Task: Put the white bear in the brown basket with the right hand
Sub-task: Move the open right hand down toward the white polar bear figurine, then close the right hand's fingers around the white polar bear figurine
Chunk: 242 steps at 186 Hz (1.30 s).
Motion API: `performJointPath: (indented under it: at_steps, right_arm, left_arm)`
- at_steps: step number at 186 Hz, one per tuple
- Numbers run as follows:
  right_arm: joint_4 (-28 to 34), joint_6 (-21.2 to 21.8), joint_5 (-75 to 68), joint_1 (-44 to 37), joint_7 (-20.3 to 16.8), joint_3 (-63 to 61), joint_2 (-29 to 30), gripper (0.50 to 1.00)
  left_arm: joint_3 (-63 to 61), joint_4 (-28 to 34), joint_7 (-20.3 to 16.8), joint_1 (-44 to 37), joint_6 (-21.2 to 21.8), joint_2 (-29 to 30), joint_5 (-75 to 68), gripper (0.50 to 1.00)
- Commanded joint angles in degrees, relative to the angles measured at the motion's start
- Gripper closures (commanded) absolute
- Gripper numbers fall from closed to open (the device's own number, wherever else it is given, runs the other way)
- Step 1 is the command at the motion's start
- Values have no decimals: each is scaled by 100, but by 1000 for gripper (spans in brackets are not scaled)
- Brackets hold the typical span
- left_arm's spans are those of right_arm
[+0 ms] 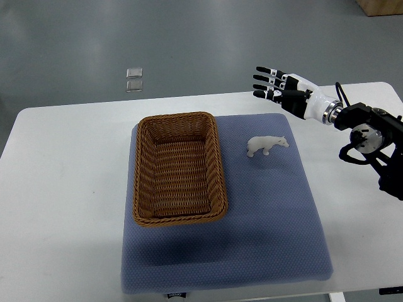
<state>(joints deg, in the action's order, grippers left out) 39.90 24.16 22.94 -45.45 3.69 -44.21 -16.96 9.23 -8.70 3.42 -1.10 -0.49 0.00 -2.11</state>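
My right hand point(284, 92) hovers w/ fingers point(267, 82) spread, holding nothing. White bear point(267, 145) stands on mat just right of brown basket point(178, 168), just below my fingertips, long axis left-right.

From my station I see a white bench point(69, 189) with rounded corners, and on it lies a blue-grey mat point(264, 239), dotted in texture, reaching close to the near edge. Beyond the bench is grey floor point(189, 38), where two small clear square pieces point(133, 80) sit touching, one behind the other.
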Motion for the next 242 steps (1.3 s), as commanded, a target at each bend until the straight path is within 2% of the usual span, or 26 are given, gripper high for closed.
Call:
performJointPath:
  at_steps: [1, 72, 83, 99, 112, 150, 170, 191, 214, 242]
  right_arm:
    - [0, 1, 0, 1, 0, 0, 0, 570]
    - [0, -34, 88, -34, 44, 62, -53, 570]
    - [44, -26, 492, -52, 167, 80, -88, 570]
    - [211, -61, 1572, -60, 685, 88, -115, 572]
    - [264, -70, 2389, -60, 923, 80, -115, 572]
    - [528, -70, 4298, -263, 1116, 115, -211, 572]
    - [677, -70, 5229, -394, 1239, 562, -448, 572]
    - [668, -114, 5599, -605, 1239, 1108, -492, 572]
    - [668, -438, 5809, -755, 1239, 1661, -519, 572]
    - [668, -588, 5880, -816, 1222, 1995, -501, 572]
  left_arm:
    - [0, 0, 1, -4, -3, 0, 0, 500]
    - [-9, -26, -8, 14, -3, 0, 0, 500]
    - [-9, -17, 1, 14, -3, 0, 0, 500]
    - [0, -17, 0, 14, -3, 0, 0, 500]
    - [-9, -26, 1, 14, -3, 0, 0, 500]
    - [0, -17, 1, 14, -3, 0, 0, 500]
    - [0, -17, 1, 14, -3, 0, 0, 500]
    - [0, -26, -8, 14, -3, 0, 0, 500]
    - [-9, -26, -8, 14, -3, 0, 0, 500]
    - [-9, -35, -8, 14, -3, 0, 0, 500]
